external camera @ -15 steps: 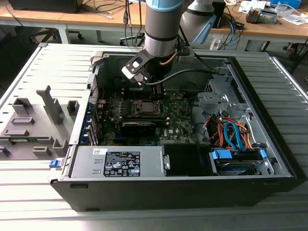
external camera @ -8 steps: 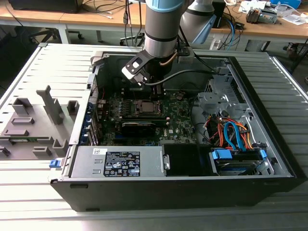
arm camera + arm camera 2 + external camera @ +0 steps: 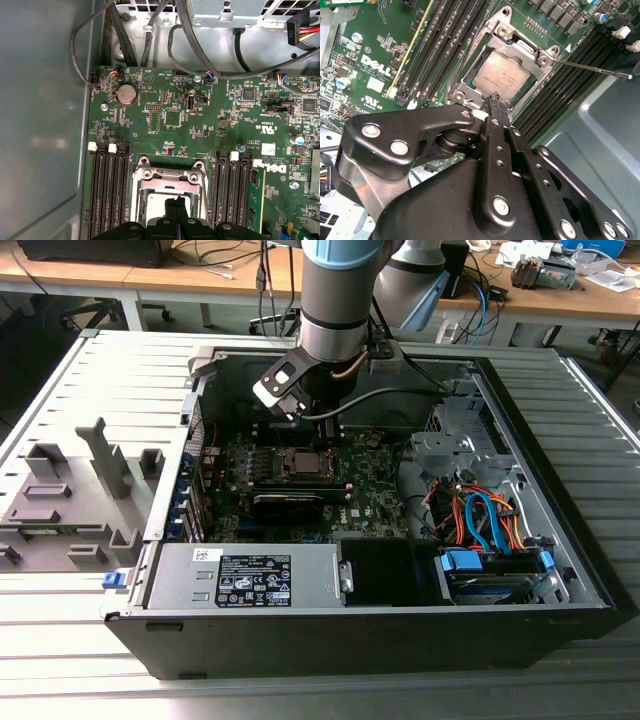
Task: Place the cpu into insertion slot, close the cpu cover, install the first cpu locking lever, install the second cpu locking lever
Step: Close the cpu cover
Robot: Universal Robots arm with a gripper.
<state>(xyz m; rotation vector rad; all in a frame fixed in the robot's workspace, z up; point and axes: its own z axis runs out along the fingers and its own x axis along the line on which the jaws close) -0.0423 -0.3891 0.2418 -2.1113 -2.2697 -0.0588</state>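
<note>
Closest up, the gripper (image 3: 496, 101) has its slim fingertips pinched together on nothing, just beside the near edge of the socket, where the cpu (image 3: 501, 77) lies seated under the lowered cpu cover (image 3: 520, 45), with one thin locking lever (image 3: 595, 68) jutting free over the memory slots (image 3: 555, 95).

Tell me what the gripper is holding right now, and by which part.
Nothing is held: the gripper has its jaws shut together with nothing between them, tips by the edge of the cpu cover around the cpu.
</note>
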